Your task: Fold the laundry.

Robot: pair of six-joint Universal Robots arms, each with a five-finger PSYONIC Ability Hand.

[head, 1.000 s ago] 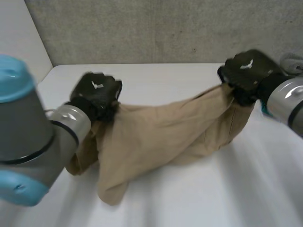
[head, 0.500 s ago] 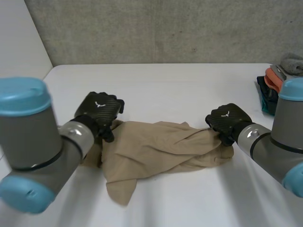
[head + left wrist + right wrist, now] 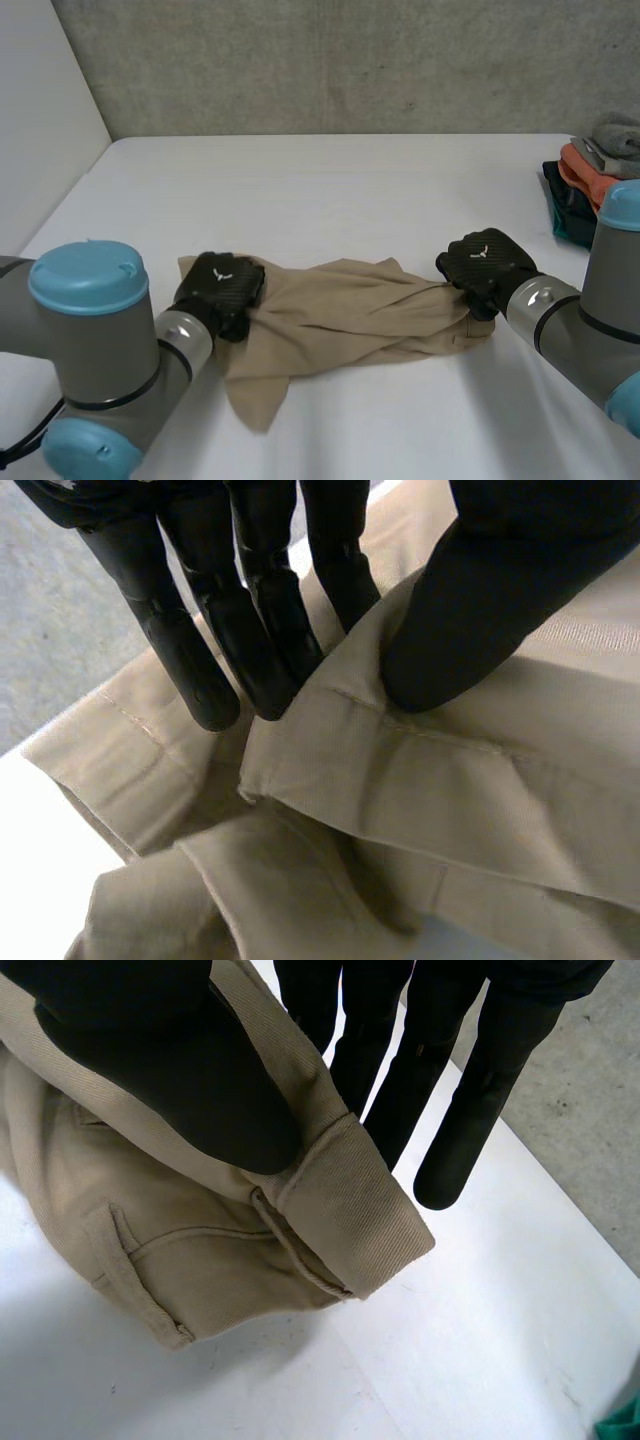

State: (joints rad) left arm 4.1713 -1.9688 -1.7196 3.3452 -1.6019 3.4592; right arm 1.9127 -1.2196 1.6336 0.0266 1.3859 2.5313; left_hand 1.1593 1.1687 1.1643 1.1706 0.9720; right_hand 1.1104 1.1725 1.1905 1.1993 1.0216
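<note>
Legs lost in the bunched tan trousers [image 3: 340,315]; left hand [image 3: 222,290] pinches their nine-o'clock edge, right hand [image 3: 482,265] the three-o'clock waistband.

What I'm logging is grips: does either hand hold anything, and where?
Both pinch the tan trousers: left hand a hemmed edge at one end, right hand the waistband at the other.

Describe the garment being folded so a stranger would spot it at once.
On the white table, look toward the near edge. The tan garment lies crumpled there, the left hand pinching one end, the right hand the other. Unlike the orange, grey and teal stack at the right edge, it is plain tan and unfolded.
</note>
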